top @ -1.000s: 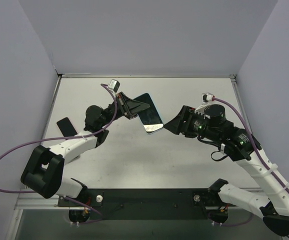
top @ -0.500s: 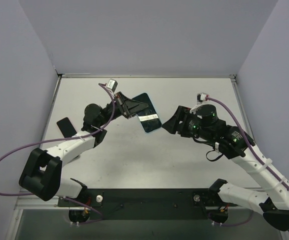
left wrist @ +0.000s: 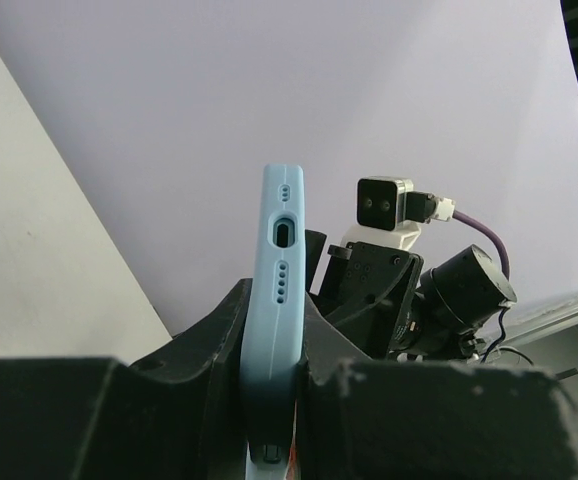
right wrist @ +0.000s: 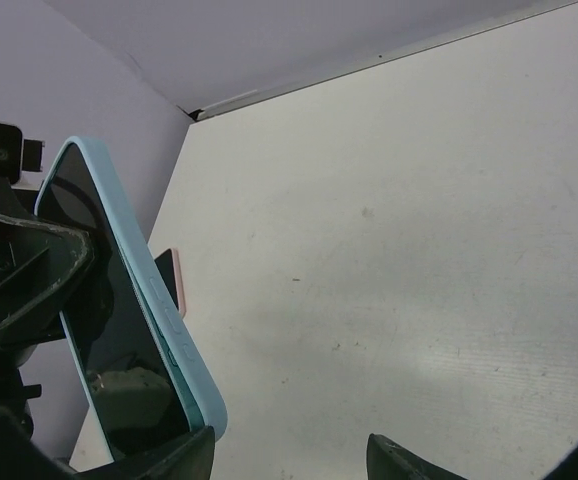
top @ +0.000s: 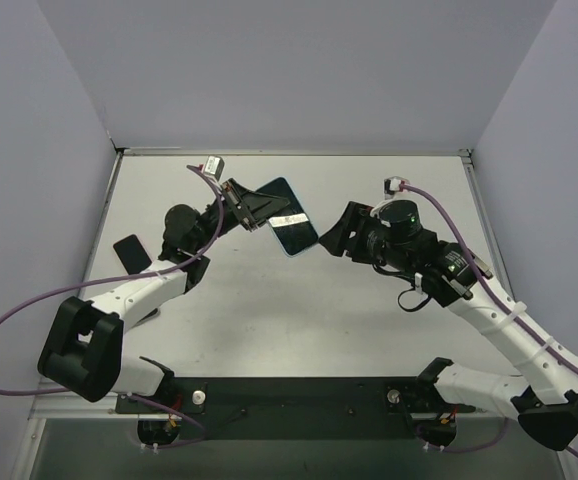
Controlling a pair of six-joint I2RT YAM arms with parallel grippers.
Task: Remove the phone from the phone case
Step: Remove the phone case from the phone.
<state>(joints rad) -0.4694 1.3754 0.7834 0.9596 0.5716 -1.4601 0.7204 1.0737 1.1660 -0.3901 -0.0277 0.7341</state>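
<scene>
While left gripper jaws stay clamped on the phone case, right gripper, half open and empty, has neared; phone still encased.

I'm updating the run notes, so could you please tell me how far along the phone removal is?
Done: the case is lifted off the table, the left jaws shut on it. In hand: the right jaws stand open beside its free end, not gripping. Left: the phone sits fully inside the case, so the whole pull-out remains.
</scene>
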